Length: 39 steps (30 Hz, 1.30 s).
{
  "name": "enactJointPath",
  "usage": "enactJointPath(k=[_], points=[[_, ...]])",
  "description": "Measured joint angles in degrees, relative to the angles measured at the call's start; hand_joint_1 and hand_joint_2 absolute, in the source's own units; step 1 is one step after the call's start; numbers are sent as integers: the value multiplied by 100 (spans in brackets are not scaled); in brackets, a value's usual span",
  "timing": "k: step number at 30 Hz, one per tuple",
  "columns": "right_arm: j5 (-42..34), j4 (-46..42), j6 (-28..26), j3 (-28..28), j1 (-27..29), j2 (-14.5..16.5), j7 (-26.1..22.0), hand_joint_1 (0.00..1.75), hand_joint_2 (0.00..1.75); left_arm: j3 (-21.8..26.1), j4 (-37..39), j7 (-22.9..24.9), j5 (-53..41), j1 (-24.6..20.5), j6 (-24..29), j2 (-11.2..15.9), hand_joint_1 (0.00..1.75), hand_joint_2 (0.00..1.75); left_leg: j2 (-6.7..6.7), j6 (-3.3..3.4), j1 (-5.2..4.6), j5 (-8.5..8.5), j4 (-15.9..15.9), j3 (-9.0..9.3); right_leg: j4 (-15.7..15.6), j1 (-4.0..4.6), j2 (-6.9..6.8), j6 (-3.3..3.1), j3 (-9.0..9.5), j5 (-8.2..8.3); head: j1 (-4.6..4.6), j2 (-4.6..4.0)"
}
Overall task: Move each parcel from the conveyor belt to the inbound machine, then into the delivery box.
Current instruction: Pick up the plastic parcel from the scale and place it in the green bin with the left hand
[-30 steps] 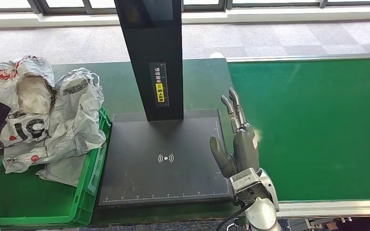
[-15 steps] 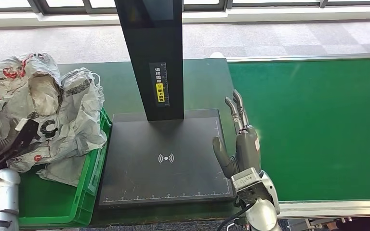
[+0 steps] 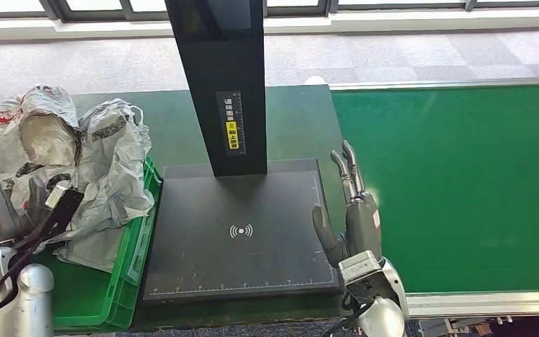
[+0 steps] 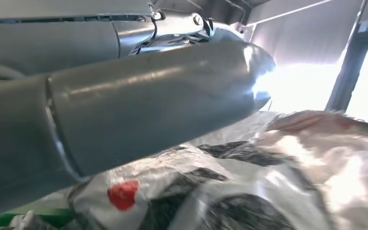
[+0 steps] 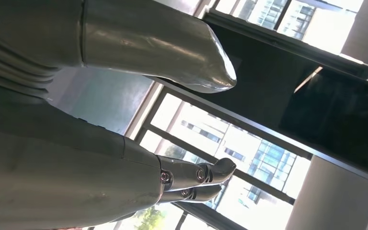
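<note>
Several crumpled white and grey plastic parcels [image 3: 105, 161] lie heaped in the green delivery box [image 3: 130, 260] at the left. My left hand [image 3: 0, 210] hangs over the box's near left part, above the heap's left side, fingers pointing up and holding nothing. In the left wrist view its thumb [image 4: 148, 96] stretches above a parcel [image 4: 268, 182] with a red dot. My right hand [image 3: 351, 214] stands upright and open at the right edge of the inbound machine's black plate [image 3: 238, 203]. In the right wrist view, the fingers [image 5: 191, 179] are straight and apart from the thumb [image 5: 148, 43].
The machine's black column [image 3: 217, 84] rises from the back of the plate. The green conveyor belt [image 3: 456, 182] runs along the right side, with a metal rail at its near edge. Grey carpet and windows lie beyond the table.
My left arm has moved in from the left, over the parcel heap, which has settled in the box. My right hand has drifted slightly nearer and stays open.
</note>
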Motion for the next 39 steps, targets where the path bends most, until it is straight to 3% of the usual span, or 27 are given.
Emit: enactJointPath(k=[9,18,21,24,26,28,31,33,39], points=[[0,-118,-48,-34,124,0,-20,0,0,-186,-858,12,-207,351,52,-393,0,0,-1,0,-1,0,0,-1,-1,-1,-2,1,2,0,0,0],[0,-213,-126,-48,296,0,-64,0,0,-481,-1418,-136,154,558,319,-568,0,0,0,0,0,0,0,0,0,0,-2,1,1,-1,0,0],[0,-220,-154,-48,323,0,-76,0,0,-573,-1633,-629,986,698,760,-610,0,0,0,0,0,-2,0,-1,0,0,0,1,1,-1,0,0],[2,-222,-214,-48,327,0,-78,0,0,-731,-1956,-1775,2744,946,1118,-753,0,0,-1,3,-1,-5,0,0,-2,-2,0,5,1,-4,0,0],[-8,-223,-266,-48,328,0,-80,0,0,-910,-2105,-2524,3921,1094,769,-908,0,0,-12,5,-3,-6,0,0,-4,-3,-9,12,6,-9,0,0],[-80,-224,-301,-48,327,0,-104,0,0,-1169,-2153,-3048,5038,1183,-103,-1053,0,0,-24,8,-4,-8,0,0,-5,-5,-21,17,12,-12,0,0],[-244,-226,-305,-62,323,0,-176,0,0,-1581,-2121,-3287,6095,1224,-1350,-1224,0,0,-27,11,-5,-9,0,0,-6,-7,-26,21,16,-10,-1,0],[-291,-227,-297,-82,323,0,-196,0,0,-1767,-2089,-3291,6253,1224,-1610,-1304,0,0,-23,11,-6,-9,1,1,-5,-8,-20,23,15,-7,0,0],[-323,-233,-285,-134,324,0,-221,0,0,-1930,-2052,-3292,6347,1225,-1718,-1398,0,0,-22,9,-5,-8,1,2,-4,-6,-17,21,13,-6,0,0]])
